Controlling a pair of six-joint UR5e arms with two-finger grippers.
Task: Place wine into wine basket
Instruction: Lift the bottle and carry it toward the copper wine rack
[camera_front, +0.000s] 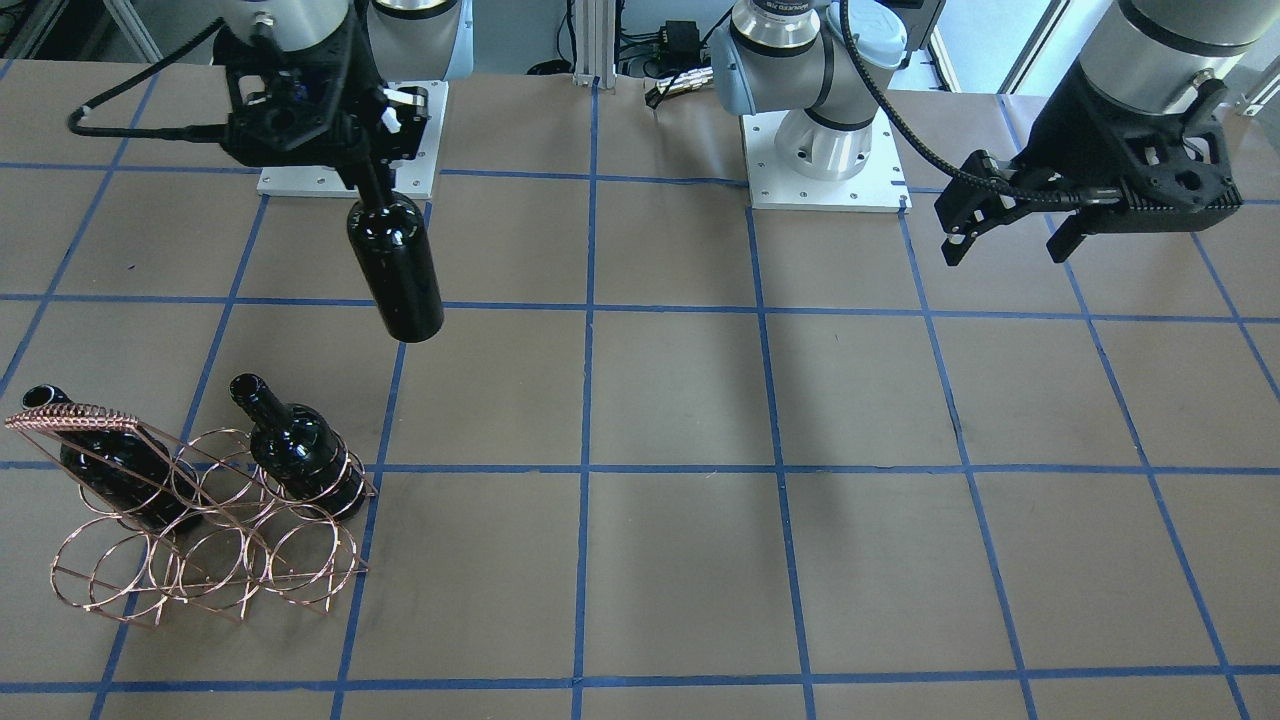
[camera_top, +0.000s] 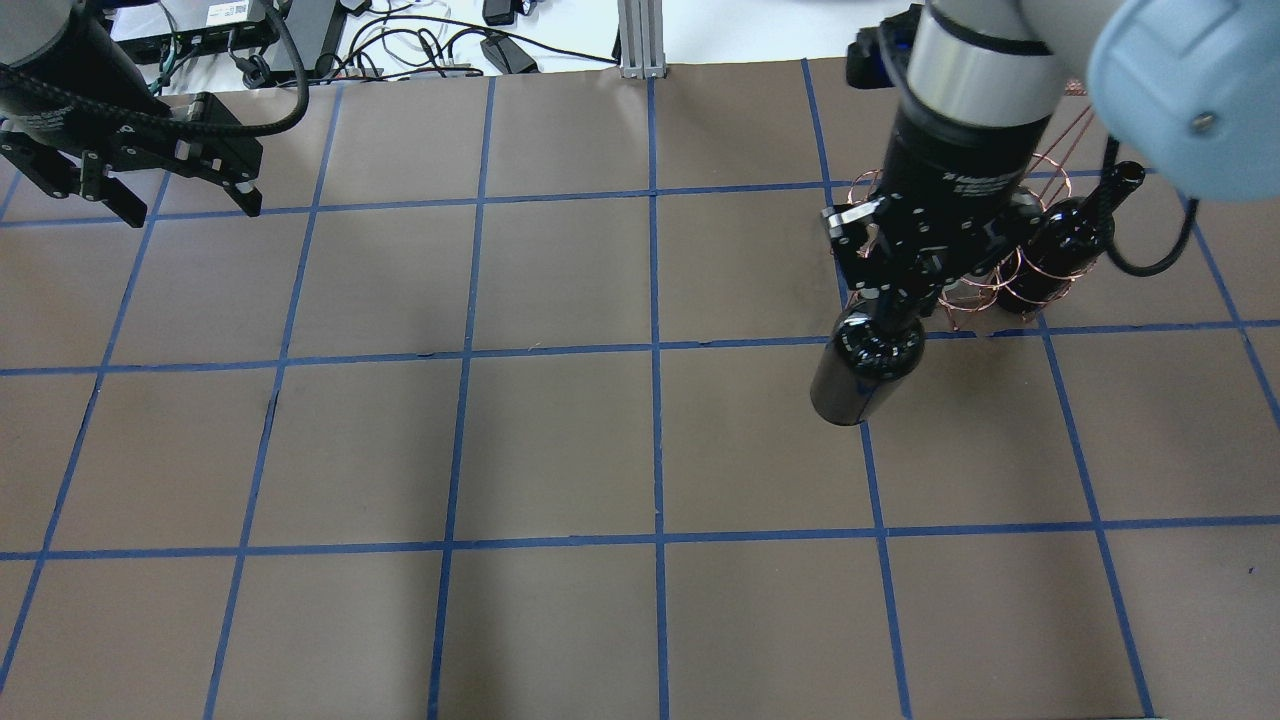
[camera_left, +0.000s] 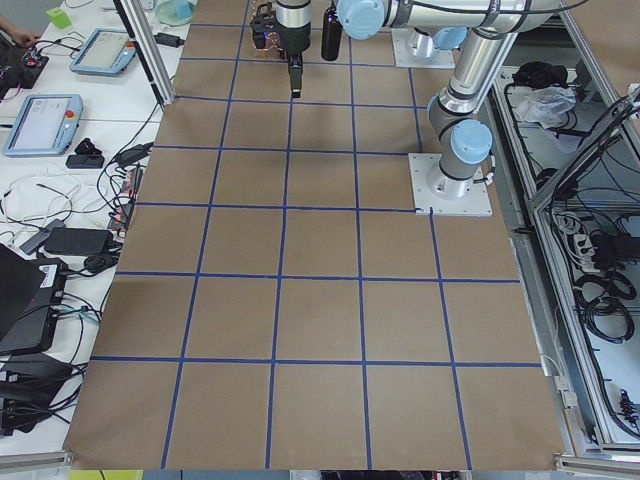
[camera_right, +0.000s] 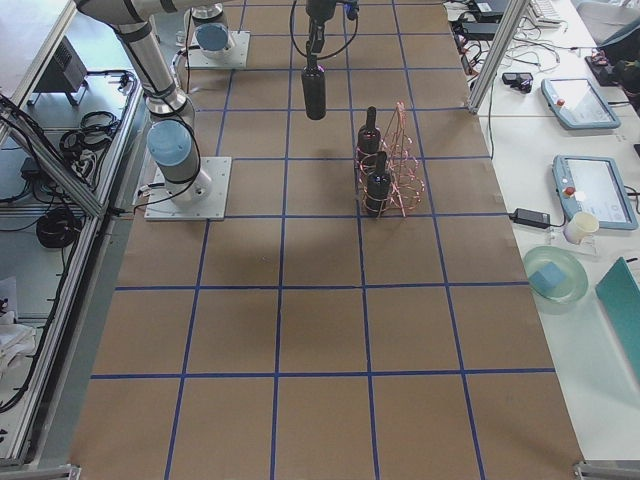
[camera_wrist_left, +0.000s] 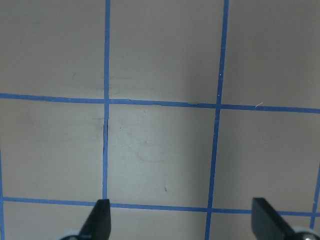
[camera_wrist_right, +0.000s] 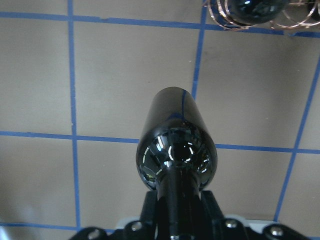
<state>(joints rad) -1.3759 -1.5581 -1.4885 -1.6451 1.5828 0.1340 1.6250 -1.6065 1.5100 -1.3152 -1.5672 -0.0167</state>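
My right gripper (camera_front: 370, 185) is shut on the neck of a glossy black wine bottle (camera_front: 395, 265), which hangs mouth-up above the table, clear of the surface. It also shows in the overhead view (camera_top: 865, 365) and the right wrist view (camera_wrist_right: 175, 145). The copper wire wine basket (camera_front: 75, 418) stands beyond it, apart from the held bottle. It holds two look-alike black bottles, one at the end nearer the held bottle (camera_front: 300, 450) and one under the coiled bar (camera_front: 110, 470). My left gripper (camera_front: 1005, 252) is open and empty, far off on the other side.
The table (camera_front: 680, 420) is brown with a blue tape grid. The two arm base plates (camera_front: 825, 185) sit at the robot's edge. Cables and electronics (camera_top: 300, 40) lie past the far edge, and monitors and pendants (camera_right: 590, 190) stand on side benches.
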